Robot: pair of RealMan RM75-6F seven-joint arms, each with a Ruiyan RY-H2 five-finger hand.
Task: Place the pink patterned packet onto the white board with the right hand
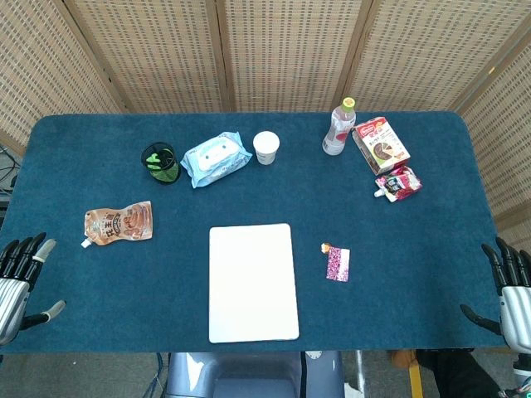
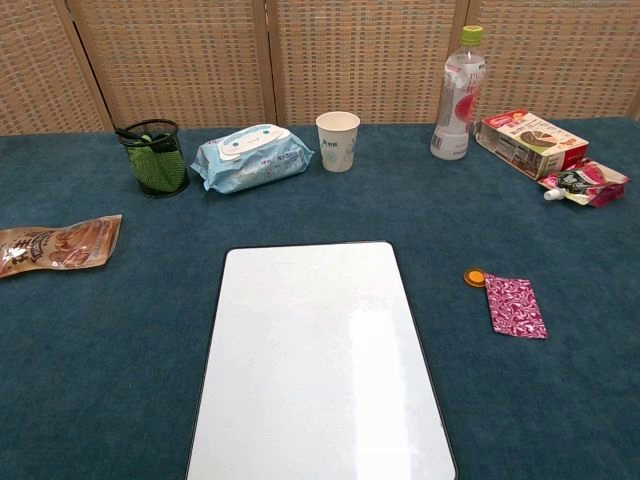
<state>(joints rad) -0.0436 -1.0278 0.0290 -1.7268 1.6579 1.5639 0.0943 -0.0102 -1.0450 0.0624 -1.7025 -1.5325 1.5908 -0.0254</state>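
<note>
Head view: pink patterned packet [image 1: 338, 264] lies on table [image 1: 415, 249] just right of white board [image 1: 252, 282]; right robot hand [image 1: 508, 290] and left robot hand [image 1: 21, 278] both spread, empty, at table edges.

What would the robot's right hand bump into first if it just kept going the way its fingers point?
Probably nothing soon. The right hand points up along the table's right edge, and the blue cloth ahead looks bare. The red pouch sits off to its left, though depth is hard to judge.
</note>
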